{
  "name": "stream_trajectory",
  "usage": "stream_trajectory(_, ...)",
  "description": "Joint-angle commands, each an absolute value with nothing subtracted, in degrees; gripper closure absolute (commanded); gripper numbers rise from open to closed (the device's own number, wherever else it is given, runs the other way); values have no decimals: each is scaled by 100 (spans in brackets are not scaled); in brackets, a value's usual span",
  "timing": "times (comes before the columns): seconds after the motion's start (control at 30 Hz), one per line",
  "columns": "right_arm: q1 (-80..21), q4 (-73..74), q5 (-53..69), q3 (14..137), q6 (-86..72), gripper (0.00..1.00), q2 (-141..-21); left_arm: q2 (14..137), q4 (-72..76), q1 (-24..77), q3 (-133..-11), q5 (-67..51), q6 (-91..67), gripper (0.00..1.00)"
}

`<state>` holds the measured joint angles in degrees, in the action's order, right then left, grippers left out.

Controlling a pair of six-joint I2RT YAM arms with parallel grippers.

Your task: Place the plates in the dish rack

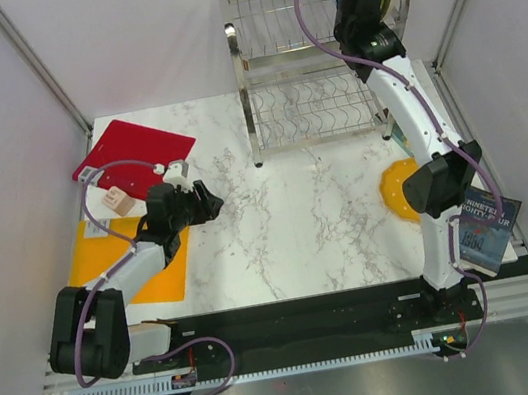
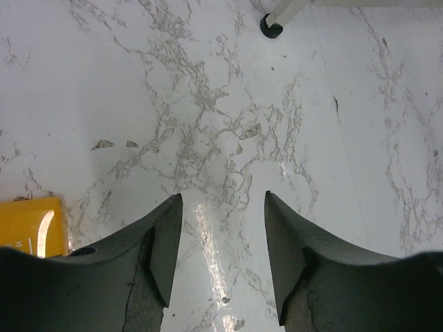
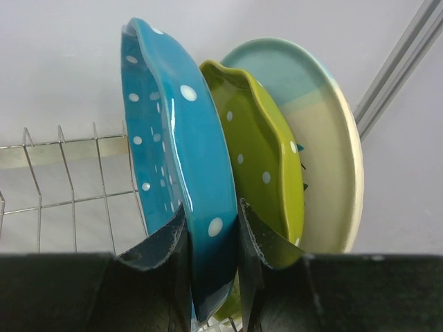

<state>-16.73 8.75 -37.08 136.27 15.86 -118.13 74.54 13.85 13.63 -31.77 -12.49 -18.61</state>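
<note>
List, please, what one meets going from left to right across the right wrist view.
dish rack → blue plate → lime-green plate → cream-and-light-blue plate → frame post

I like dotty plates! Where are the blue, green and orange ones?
blue plate (image 3: 181, 138): right wrist view, its dotted side.
green plate (image 3: 263, 159): right wrist view, its dotted face.
orange plate (image 1: 395, 192): top external view, its uncovered left part.

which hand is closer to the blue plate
Right. The right hand is clamped on the blue plate at the dish rack, upper tier; the left hand is open over the marble table, far from it.
</note>
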Motion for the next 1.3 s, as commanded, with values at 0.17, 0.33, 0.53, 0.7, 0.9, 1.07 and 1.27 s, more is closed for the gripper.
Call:
stream_trajectory(0.17,-1626,70,-4079,13474,1635,100,-11391,7444,1652,1371,-3296,-1248,-1995,42)
stream_trajectory(0.33,-1635,62,-4017,13509,1784,67,-11443,7418,1652,1371,-3287,-1257,-2004,42)
stream_trajectory(0.53,-1713,53,-3797,13474,1898,32,-11207,7357,1591,1371,-3366,-1257,-2004,42)
stream_trajectory(0.7,-2012,-236,-3744,13088,2346,27,-10646,7313,1573,1380,-3436,-1301,-2030,41)
stream_trajectory(0.9,-2706,-389,-3753,11341,2937,25,-9067,7181,1284,1406,-3699,-1415,-2048,31)
stream_trajectory(1.07,-2777,1605,-1642,8482,2058,23,-7123,6979,1020,1415,-3762,-1538,-1899,26)
stream_trajectory(1.27,-2777,3426,-448,5569,2443,17,-5424,6750,835,1415,-3683,-1757,-1653,20)
